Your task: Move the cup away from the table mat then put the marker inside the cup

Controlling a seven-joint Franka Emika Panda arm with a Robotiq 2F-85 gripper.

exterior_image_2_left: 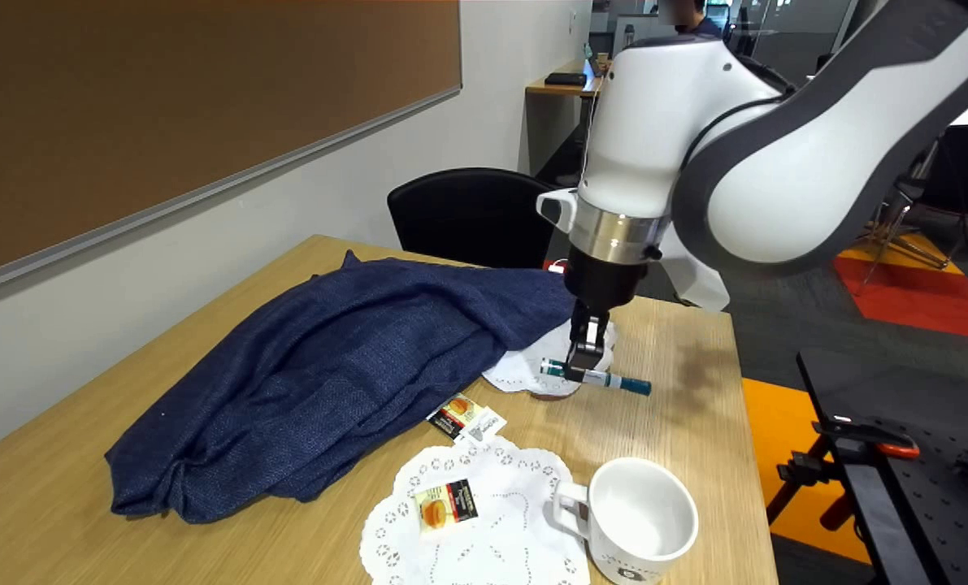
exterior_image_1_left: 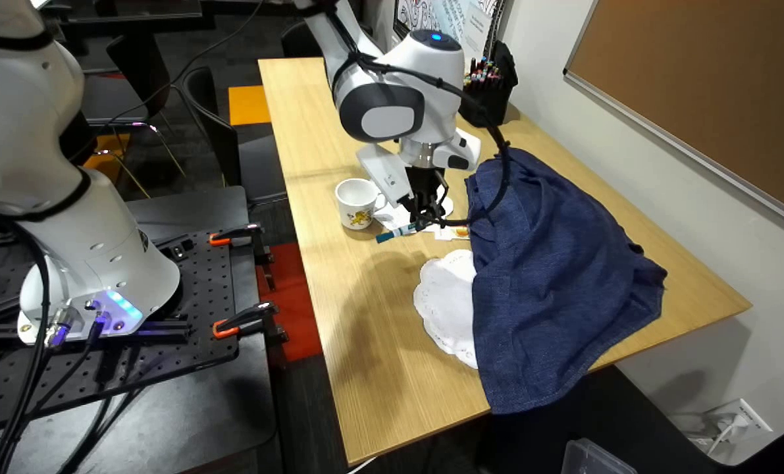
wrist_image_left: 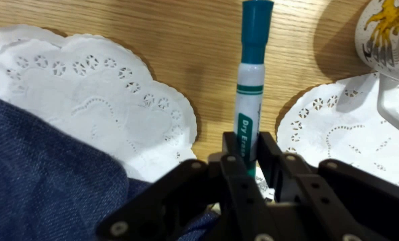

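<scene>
The whitish cup [exterior_image_1_left: 357, 203] stands upright on the table in both exterior views [exterior_image_2_left: 642, 528], handle towards the white lacy table mat [exterior_image_2_left: 500, 536]. In the wrist view the cup [wrist_image_left: 387, 40] is at the upper right, its handle over the edge of the mat [wrist_image_left: 363, 130]; I cannot tell whether its base touches the mat. My gripper [wrist_image_left: 246, 144] is shut on the teal-and-white marker [wrist_image_left: 251, 80]. It holds the marker [exterior_image_2_left: 626, 383] nearly level above the table, apart from the cup, teal cap pointing outward. In an exterior view my gripper [exterior_image_1_left: 424, 220] partly hides the mat [exterior_image_1_left: 392, 216].
A large dark blue cloth [exterior_image_1_left: 556, 283] lies bunched on the table and covers part of another white lacy sheet [exterior_image_1_left: 447, 309]. Small packets [exterior_image_2_left: 466, 417] lie on the mat [exterior_image_2_left: 445, 505] and beside the cloth. A black pen holder [exterior_image_1_left: 484, 99] stands near the wall.
</scene>
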